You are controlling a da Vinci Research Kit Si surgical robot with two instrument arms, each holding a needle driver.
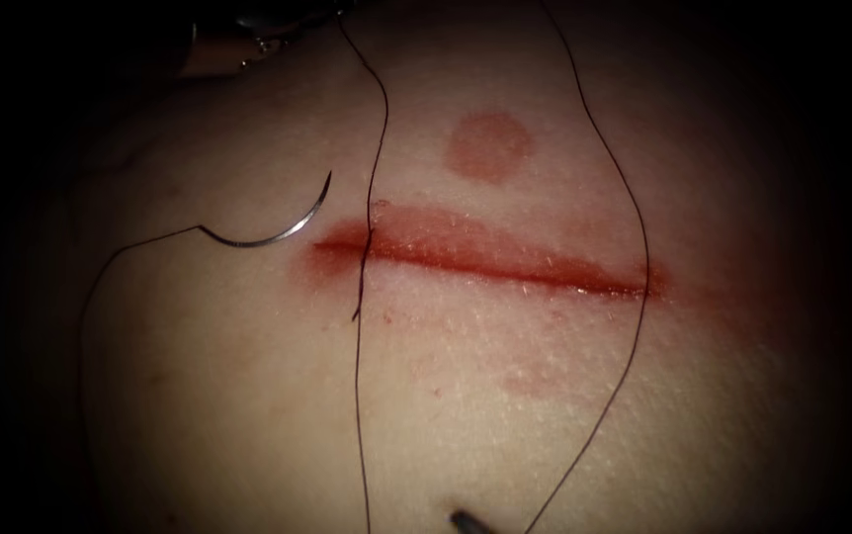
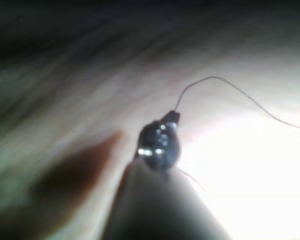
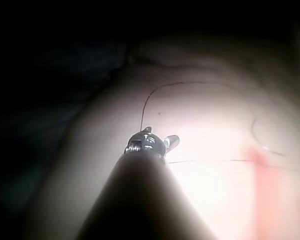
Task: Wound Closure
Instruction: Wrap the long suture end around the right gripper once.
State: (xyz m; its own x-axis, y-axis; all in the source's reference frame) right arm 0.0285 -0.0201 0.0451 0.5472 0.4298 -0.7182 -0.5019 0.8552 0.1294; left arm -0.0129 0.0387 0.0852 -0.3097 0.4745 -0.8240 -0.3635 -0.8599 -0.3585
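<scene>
Endoscope view: my L claw (image 1: 248,40) sits far up and left of the cut (image 1: 485,259), in the dark. It is chopped off by the pic edge, so its jaws are hard to make out here. My R claw (image 1: 470,521) is well below the cut; just a small dark tip pokes in. The needle (image 1: 273,235) lies flat on the tissue (image 1: 199,396), just left of the cut's left end. It is not stuck in and no claw has it. Thread (image 1: 372,198) runs from near the L claw down across the cut's left end. A 2nd strand crosses at the cut's right end. A short loose end hangs just below the cut. Red fluid (image 1: 426,237) lines the cut, and a round pink mark (image 1: 488,146) sits above it.

Left wrist view: L claw (image 2: 171,118) is clenched on the thread (image 2: 225,82), which loops out of its tip. The tissue (image 2: 90,100) behind is all a blur.

Right wrist view: R claw (image 3: 160,136) has its jaws spread w/ nothing in them. Thread (image 3: 145,105) ends right by it; can't tell if it touches. The pink cut (image 3: 262,170) is off to the side, v. fuzzy.
</scene>
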